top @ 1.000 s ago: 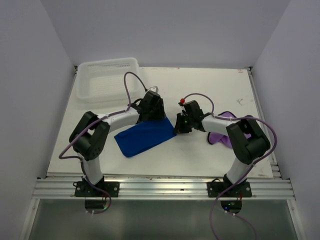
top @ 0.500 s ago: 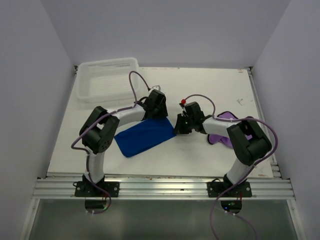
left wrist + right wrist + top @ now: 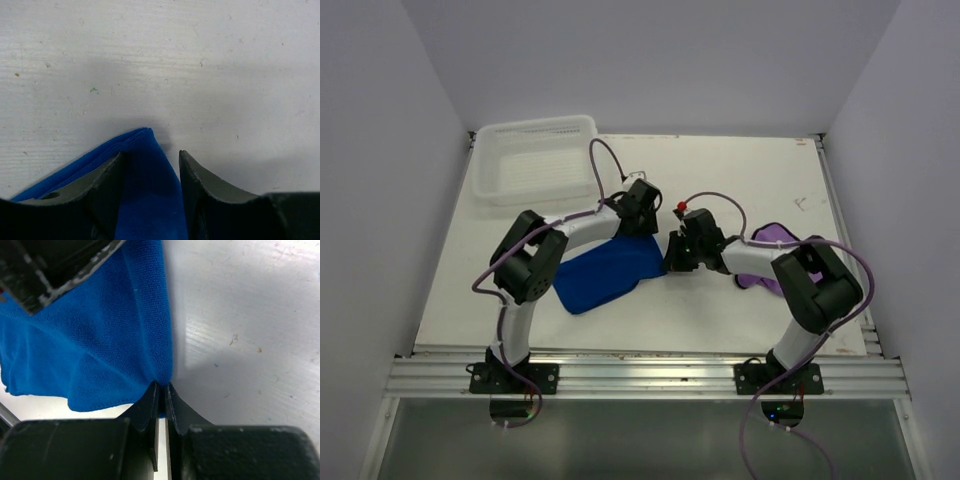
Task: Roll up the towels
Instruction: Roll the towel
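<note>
The royal blue towel (image 3: 605,275) lies flat mid-table between the arms. My left gripper (image 3: 645,228) is down at its far right corner. In the left wrist view, the left gripper (image 3: 151,157) stands open astride that folded corner of the blue towel (image 3: 147,200), with a gap at its right finger. My right gripper (image 3: 672,262) is at the towel's right edge. In the right wrist view, the right gripper (image 3: 161,386) is shut on a pinch of the blue towel (image 3: 90,340). The light purple towel (image 3: 778,232) lies at the right, mostly hidden under the right arm.
A white mesh basket (image 3: 535,160) stands at the back left of the table. The two grippers are close together at the towel's right end, and a black part of the left gripper (image 3: 55,265) shows at the top left of the right wrist view.
The left arm has swung right, bringing its gripper to the blue towel's far right corner, with its jaws slightly narrower. The right gripper has kept its pinch and edged a little left.
</note>
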Controlling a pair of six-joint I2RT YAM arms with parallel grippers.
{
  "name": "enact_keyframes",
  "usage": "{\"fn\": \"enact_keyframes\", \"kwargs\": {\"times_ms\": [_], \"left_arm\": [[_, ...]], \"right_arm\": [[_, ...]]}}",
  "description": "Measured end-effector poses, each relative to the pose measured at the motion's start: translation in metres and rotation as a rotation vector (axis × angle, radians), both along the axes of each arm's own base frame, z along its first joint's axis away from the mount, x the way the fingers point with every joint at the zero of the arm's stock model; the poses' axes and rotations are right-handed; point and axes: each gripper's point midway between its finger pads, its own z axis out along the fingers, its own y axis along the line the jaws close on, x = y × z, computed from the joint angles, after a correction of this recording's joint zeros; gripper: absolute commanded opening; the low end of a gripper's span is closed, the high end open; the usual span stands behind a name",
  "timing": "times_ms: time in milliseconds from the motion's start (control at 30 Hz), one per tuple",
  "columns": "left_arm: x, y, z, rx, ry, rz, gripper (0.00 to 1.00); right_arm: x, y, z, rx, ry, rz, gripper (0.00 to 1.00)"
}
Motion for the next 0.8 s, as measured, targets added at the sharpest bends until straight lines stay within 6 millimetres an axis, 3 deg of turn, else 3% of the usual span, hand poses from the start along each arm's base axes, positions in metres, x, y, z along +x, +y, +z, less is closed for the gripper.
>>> {"fn": "enact_keyframes", "kwargs": {"times_ms": [367, 400, 500, 800], "left_arm": [[-0.001, 0.009, -0.005, 0.084, 0.008, 0.029, 0.34], [-0.001, 0.009, -0.005, 0.086, 0.009, 0.029, 0.24], [-0.002, 0.01, -0.007, 0.099, 0.01, 0.033, 0.15], [-0.004, 0.005, -0.005, 0.095, 0.011, 0.032, 0.03]], "right_arm": [[-0.005, -0.01, 0.002, -0.067, -0.06, -0.037, 0.0], [-0.004, -0.011, 0.003, -0.072, -0.064, -0.042, 0.0], [-0.003, -0.013, 0.003, -0.085, -0.074, -0.043, 0.0], [-0.009, -0.015, 0.007, -0.157, -0.136, -0.009, 0.0]]}}
